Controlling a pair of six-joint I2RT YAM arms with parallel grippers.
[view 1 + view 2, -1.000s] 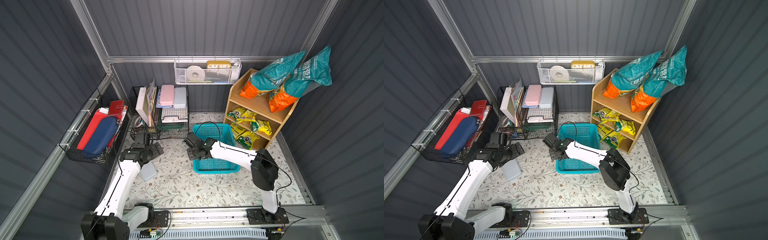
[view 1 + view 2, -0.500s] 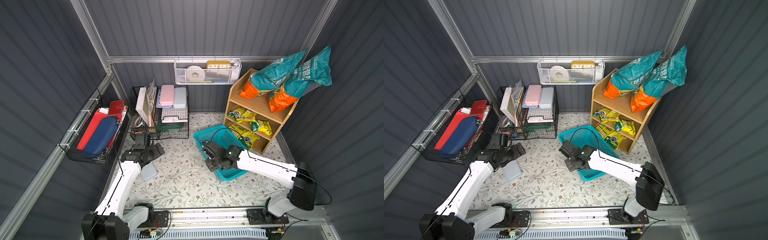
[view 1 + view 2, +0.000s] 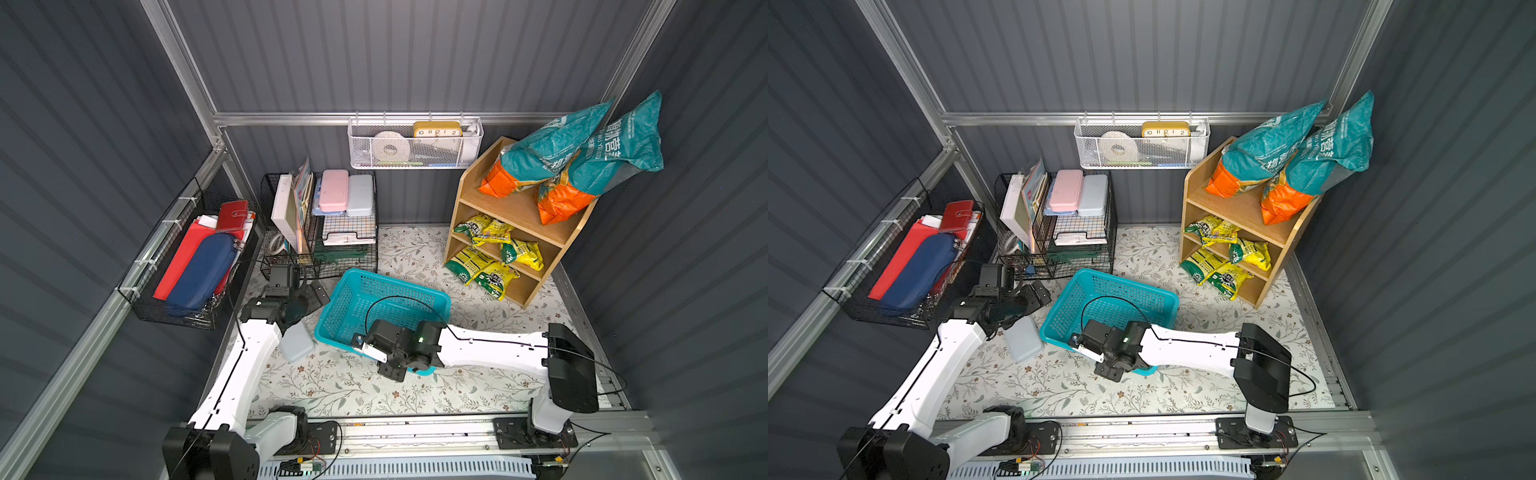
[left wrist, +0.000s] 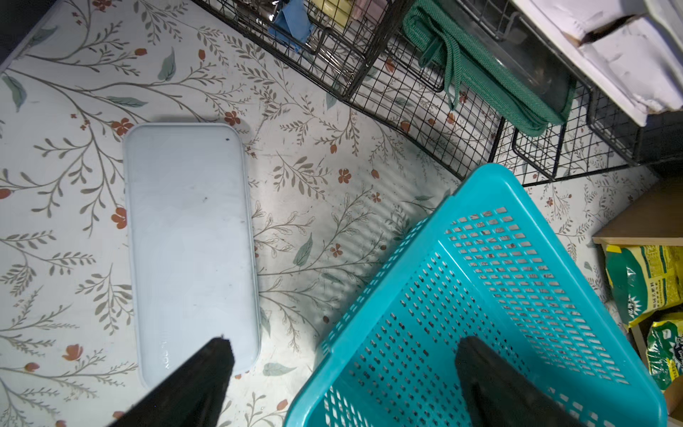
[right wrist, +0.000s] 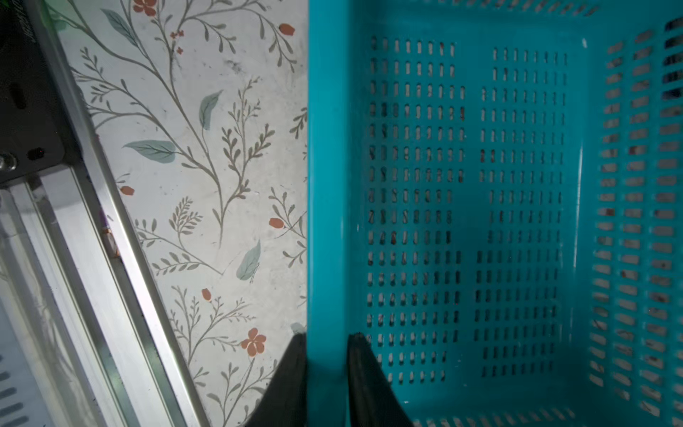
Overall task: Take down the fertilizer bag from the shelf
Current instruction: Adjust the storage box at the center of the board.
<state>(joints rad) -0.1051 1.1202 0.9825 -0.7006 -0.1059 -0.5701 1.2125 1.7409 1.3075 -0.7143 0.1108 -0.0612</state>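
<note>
Right end effector (image 5: 327, 338): partly open, its two black fingers (image 5: 292, 369) astride the near rim of the teal basket (image 5: 517, 185), one outside the wall and one inside. Both fingers lie close against the rim. Whether they press on it cannot be told from the wrist view. In both top views the arm reaches low across the worktop (image 3: 332, 382) to the basket's front edge.

Left end effector (image 4: 343, 344): fully open and holding nothing. One finger (image 4: 207, 373) hangs over the end of a pale grey case (image 4: 188, 240) lying flat on the worktop, the other over the basket's corner. No contact with either can be seen. The black wire rack (image 3: 345, 249) stands just behind it.

Task items: two teal-and-orange fertilizer bags (image 3: 552, 153) stand on the top tier of the wooden shelf (image 3: 517, 214) in the far right corner, orange ends down, teal tops leaning back toward the walls. They lean against each other. Small yellow-and-green packets (image 3: 490, 226) fill the two lower tiers.

Both end effectors are well apart from the shelf and bags
</note>
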